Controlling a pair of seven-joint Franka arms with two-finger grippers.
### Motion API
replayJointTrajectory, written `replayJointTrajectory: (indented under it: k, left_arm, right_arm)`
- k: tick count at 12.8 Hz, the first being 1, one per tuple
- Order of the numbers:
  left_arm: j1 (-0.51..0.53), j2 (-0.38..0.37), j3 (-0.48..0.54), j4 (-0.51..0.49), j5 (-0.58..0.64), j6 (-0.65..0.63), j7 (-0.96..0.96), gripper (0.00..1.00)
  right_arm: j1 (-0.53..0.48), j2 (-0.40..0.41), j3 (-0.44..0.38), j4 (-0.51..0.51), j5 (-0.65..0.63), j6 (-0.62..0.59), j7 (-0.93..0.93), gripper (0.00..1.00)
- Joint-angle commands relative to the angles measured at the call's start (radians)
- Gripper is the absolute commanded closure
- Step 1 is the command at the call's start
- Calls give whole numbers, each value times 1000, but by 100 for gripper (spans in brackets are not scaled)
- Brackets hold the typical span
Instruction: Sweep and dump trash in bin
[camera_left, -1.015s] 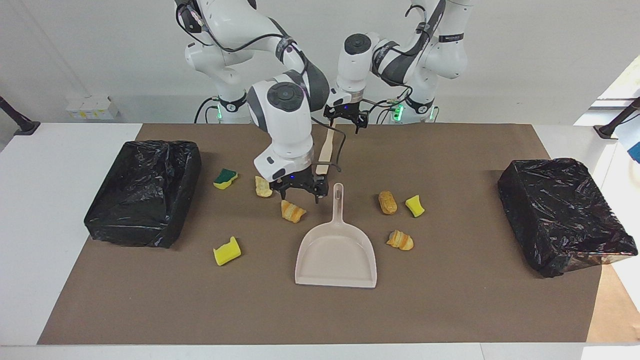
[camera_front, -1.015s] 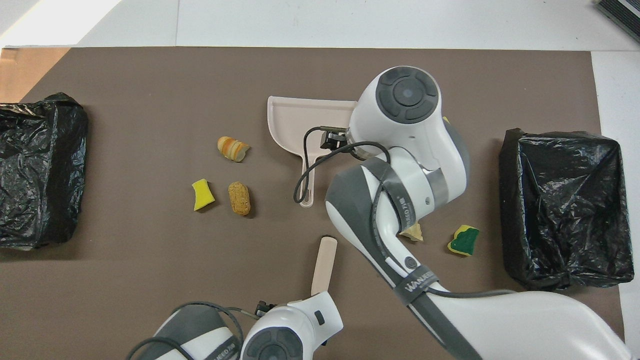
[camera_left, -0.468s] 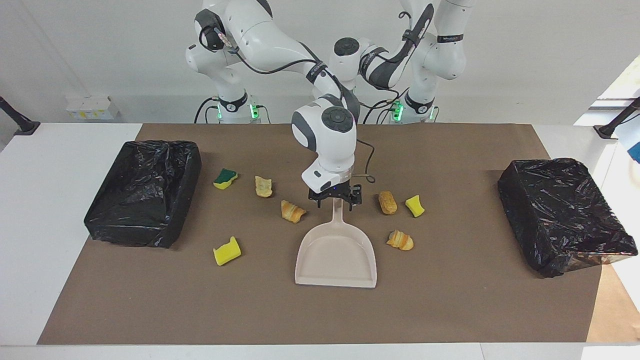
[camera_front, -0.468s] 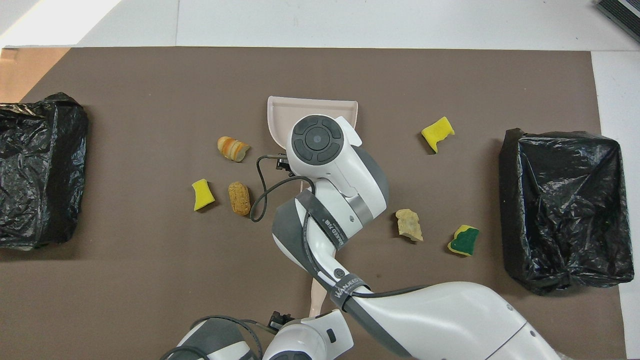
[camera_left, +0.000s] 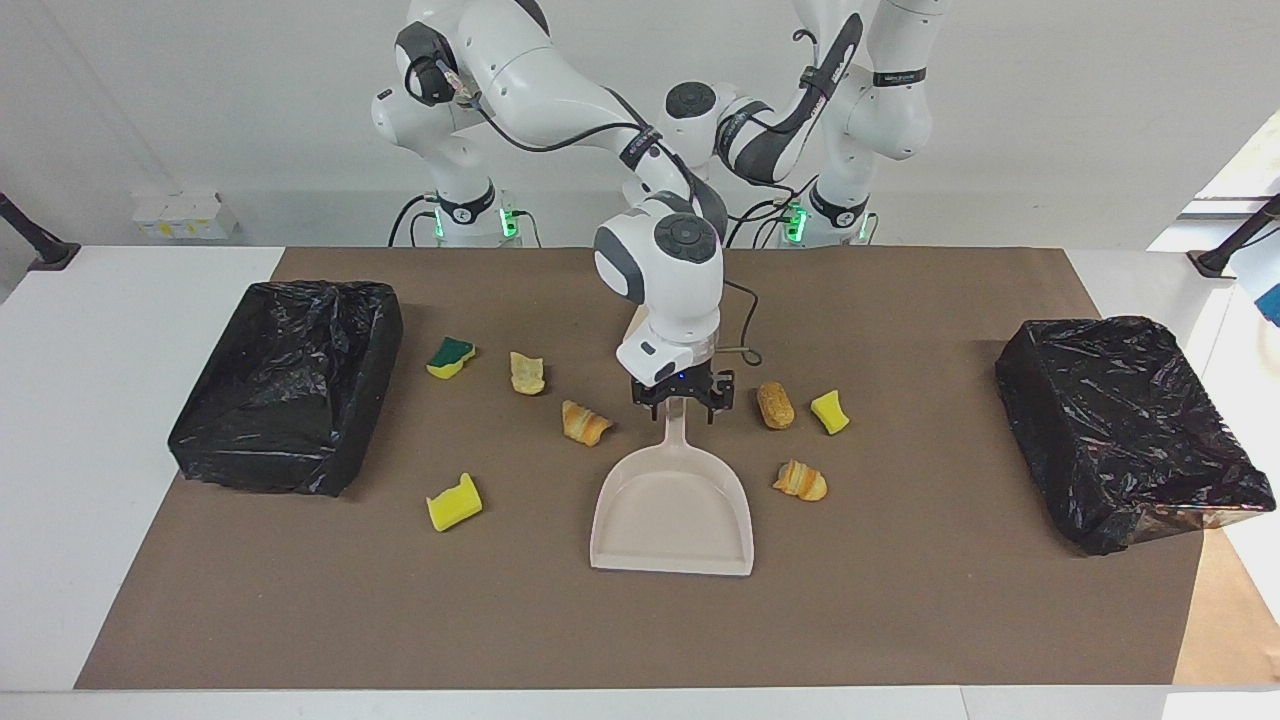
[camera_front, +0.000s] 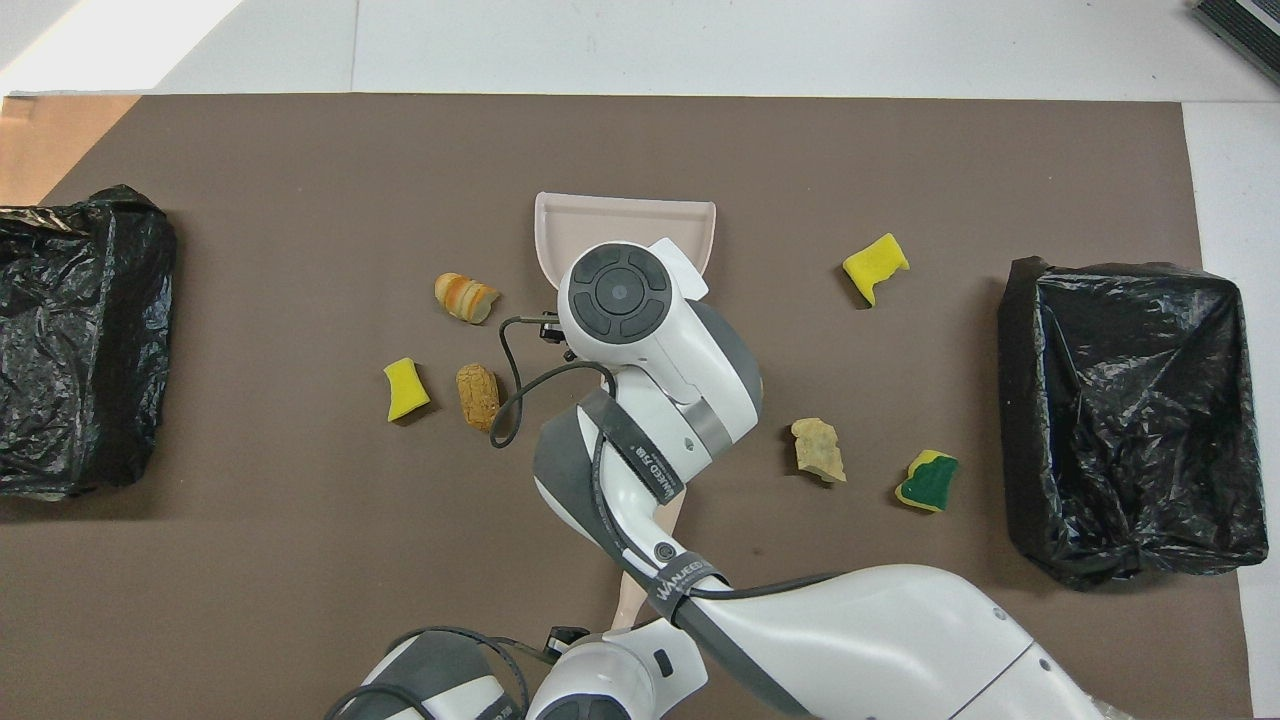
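Trash: seven scraps lie loose on the brown mat, none in a bin yet; a green-backed sponge (camera_left: 451, 356), a tan chunk (camera_left: 526, 372), a golden chunk (camera_left: 584, 421) and a yellow sponge (camera_left: 454, 502) lie toward the right arm's end, and a bread piece (camera_left: 775, 404), a small yellow sponge (camera_left: 829, 411) and a striped chunk (camera_left: 800, 481) toward the left arm's end
Dustpan (camera_left: 672, 510): flat mid-mat, long axis running toward and away from the robots, handle end nearest them, mouth facing away
Right gripper (camera_left: 682, 405): down at the handle's end, a finger on each side; whether it has clamped, I cannot tell
Key relation: scraps flank the pan on both sides, none at its mouth
Left gripper: hidden under its own wrist, clenched, apparently grasping the brush (camera_front: 650, 560), whose handle runs under it
Bins: black-lined, one at each end (camera_left: 290, 385) (camera_left: 1130, 430)
Writing: white lettering on the right arm's strap (camera_front: 690, 580), not surely legible
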Motion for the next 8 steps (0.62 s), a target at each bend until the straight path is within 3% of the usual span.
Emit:
replayJointTrajectory:
  k: [1,4,8]
  left_arm:
    - [-10,-9,22,4,-7,-52,-15,100]
    - [28,-21,25,56,-1,-194,-18,100]
    - [88,-125,24,63,13,-360,-18,100]
  right_arm:
    - [-3,12,3,-2,-1,18,14,100]
    - [-4,-3,6,-53,3,37,13,99]
    - [-4,-3,6,-53,1,37,14,95]
